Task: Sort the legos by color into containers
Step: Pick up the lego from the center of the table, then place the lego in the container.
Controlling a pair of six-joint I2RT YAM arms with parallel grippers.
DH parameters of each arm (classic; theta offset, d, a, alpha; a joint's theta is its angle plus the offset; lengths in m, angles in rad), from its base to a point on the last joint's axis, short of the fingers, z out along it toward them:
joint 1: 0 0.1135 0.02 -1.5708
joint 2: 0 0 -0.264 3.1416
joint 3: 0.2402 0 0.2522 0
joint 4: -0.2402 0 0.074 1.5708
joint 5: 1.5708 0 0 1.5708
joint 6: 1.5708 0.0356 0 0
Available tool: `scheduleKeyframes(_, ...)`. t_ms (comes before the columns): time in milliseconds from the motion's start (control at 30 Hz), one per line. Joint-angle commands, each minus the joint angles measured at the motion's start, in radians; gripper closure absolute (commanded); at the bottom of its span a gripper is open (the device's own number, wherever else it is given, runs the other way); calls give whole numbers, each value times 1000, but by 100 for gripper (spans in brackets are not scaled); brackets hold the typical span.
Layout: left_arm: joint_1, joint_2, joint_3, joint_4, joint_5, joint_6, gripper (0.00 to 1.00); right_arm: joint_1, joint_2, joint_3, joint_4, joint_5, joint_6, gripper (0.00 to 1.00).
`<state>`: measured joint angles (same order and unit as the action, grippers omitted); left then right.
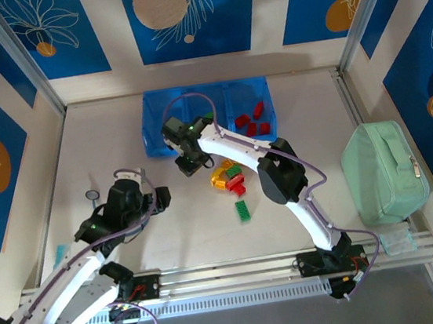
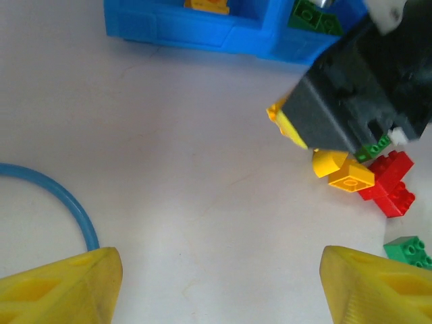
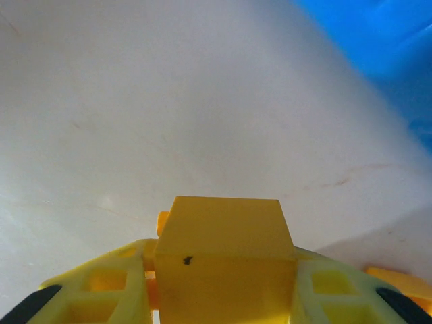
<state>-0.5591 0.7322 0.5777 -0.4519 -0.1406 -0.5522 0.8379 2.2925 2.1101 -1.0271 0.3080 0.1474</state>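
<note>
Nearest me, my left pincer (image 2: 219, 270) hangs released over the bare table (image 1: 104, 144). Its two yellow fingers (image 2: 61, 287) are spread wide with nothing between them, and a blue cable (image 2: 64, 199) curves past the left one. The white surface ahead of it is open right up to the tray, and the table's left half has a couple of small things lying toward the side wall. On the right, a mint-green case (image 1: 384, 171) sits by the table edge, well apart from the bricks.

Next out are the loose legos (image 1: 230, 178), lying between my two arms. One lone green brick (image 1: 243, 208) lies nearest. Just beyond it, in the left wrist view, I count two yellow pieces (image 2: 343, 170), a red clump (image 2: 388, 182) that may be one brick or two, and a green bit (image 2: 374, 145) half hidden under my other arm.

My right pincer (image 1: 193, 163) is low over the table just left of that group. It is clenched on one yellow brick (image 3: 226, 250), squeezed between the fingers.

Farthest is the blue tray (image 1: 154, 146) at the table's far edge, with three compartments side by side. The right one holds four red bricks (image 1: 253, 122), the middle one shows a green brick (image 2: 314, 17), and the left one a yellow-orange brick (image 2: 206, 5).
</note>
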Motion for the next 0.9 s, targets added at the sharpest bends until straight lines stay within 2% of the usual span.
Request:
scheduleKeyframes(0,-6,-19,-11,9,-19,-2,23,-9,-46,113,-7,-19,27,69)
scheduleKeyframes(133,-6,-29,-15,1,-17,-8,23,-19,68,331,-69,-44,20,69)
scheduleKeyframes(300,-6,-67,-13,-31,-29,-5,23,-23,241,610,-137,-14,15,68)
scheduleKeyframes(500,-7,-93,-5,-61,-34,6,23,-38,248,555,13,19,46,68)
scheduleKeyframes(867,-7,-97,9,-76,-40,18,23,-54,312,593,162,-6,33,65)
